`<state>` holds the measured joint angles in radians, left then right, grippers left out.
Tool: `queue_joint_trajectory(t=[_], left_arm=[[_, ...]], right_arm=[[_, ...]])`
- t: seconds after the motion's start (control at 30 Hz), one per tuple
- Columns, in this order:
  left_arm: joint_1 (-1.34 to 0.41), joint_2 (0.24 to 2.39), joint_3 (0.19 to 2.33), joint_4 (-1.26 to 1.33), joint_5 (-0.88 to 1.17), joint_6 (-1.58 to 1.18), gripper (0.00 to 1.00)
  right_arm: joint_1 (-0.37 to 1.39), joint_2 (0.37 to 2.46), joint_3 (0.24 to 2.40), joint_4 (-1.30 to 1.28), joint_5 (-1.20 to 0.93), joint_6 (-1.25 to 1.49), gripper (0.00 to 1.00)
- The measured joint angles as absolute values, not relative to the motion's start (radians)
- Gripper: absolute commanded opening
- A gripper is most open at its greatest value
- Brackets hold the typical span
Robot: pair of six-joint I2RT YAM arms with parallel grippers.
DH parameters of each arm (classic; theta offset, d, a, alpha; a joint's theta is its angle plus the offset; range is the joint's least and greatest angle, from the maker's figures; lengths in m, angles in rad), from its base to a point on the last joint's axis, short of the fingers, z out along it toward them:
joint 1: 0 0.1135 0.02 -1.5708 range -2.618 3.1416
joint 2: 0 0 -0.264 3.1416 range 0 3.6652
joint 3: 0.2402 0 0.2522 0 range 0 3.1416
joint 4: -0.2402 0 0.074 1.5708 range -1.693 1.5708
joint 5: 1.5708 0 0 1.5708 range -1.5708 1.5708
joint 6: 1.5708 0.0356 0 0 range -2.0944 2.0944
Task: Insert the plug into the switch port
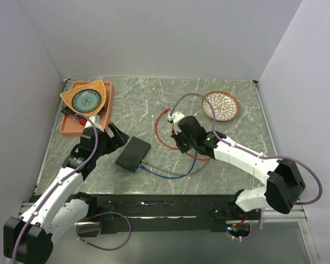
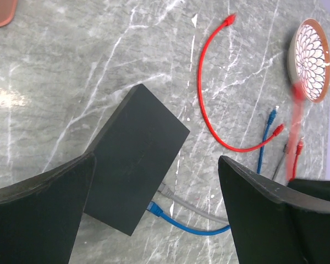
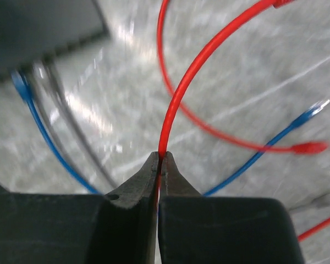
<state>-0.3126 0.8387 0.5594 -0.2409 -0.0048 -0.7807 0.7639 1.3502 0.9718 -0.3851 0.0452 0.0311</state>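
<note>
Switch is seen left of centre on table; its port edge faces right and is blurred. Left gripper is spread wide just beside it, nothing held. Right gripper is pinched on red cable mid-length. Plug is left free, farther off.

Risk judged: plug hangs unaimed, cable slips, unbraced switch gets shoved.

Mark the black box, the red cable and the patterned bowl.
black box (image 2: 135,157): left wrist view, middle of its top face.
red cable (image 3: 190,71): right wrist view, midway along its rising curve.
patterned bowl (image 1: 220,105): top view, centre of its inside.
</note>
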Motion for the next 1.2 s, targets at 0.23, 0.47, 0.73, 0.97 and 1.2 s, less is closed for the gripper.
queue_joint_trajectory(t=[0.23,0.47,0.73,0.97,1.2], left_arm=[[-0.313,0.891,0.553,-0.193,0.030,-0.791,0.99],[-0.312,0.945,0.553,-0.183,0.054,-0.791,0.99],[-0.312,0.946,0.553,-0.183,0.057,-0.790,0.99],[-0.312,0.944,0.553,-0.184,0.065,-0.790,0.99],[-0.312,0.928,0.553,-0.184,0.067,-0.790,0.99]], right_arm=[[0.825,1.500,0.954,-0.499,0.016,0.022,0.24],[0.891,1.625,1.000,-0.556,0.069,0.020,0.68],[0.787,1.650,1.113,-0.519,0.086,0.113,0.52],[0.771,1.790,1.198,-0.473,0.052,0.170,0.44],[0.771,1.859,1.199,-0.483,0.062,0.210,0.24]])
